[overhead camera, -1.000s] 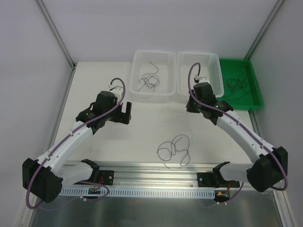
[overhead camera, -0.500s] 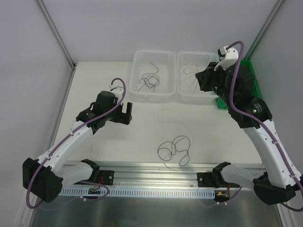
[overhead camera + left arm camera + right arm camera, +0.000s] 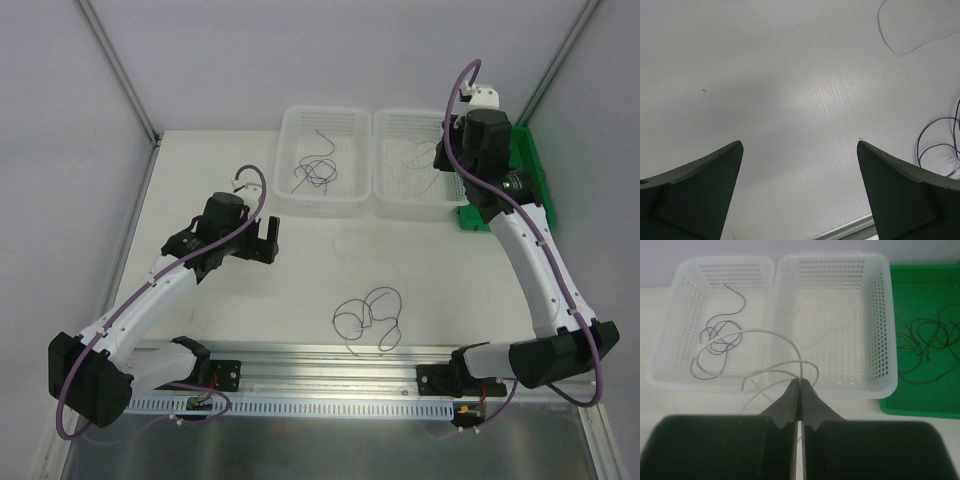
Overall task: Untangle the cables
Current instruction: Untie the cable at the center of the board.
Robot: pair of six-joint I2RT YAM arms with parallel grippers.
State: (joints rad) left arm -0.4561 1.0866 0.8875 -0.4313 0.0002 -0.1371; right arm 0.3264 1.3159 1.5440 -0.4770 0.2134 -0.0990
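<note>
**Freed strand poised over basket**

Top view: the right gripper [image 3: 446, 160] hangs above the right basket [image 3: 400, 206], and tangled cables [image 3: 368, 315] lie on the worktop.
Left wrist: the left gripper [image 3: 800, 145] is spread wide and empty.
Right wrist: the jaws pinch a pale wire [image 3: 762, 331], and the likely next move is to release it into the basket.

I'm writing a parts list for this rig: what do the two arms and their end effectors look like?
The left arm and right arm have white links with bulky black joint housings. A thick purple cable runs along each. The left end effector and right end effector each carry two dark, wedge-shaped fingers.
</note>
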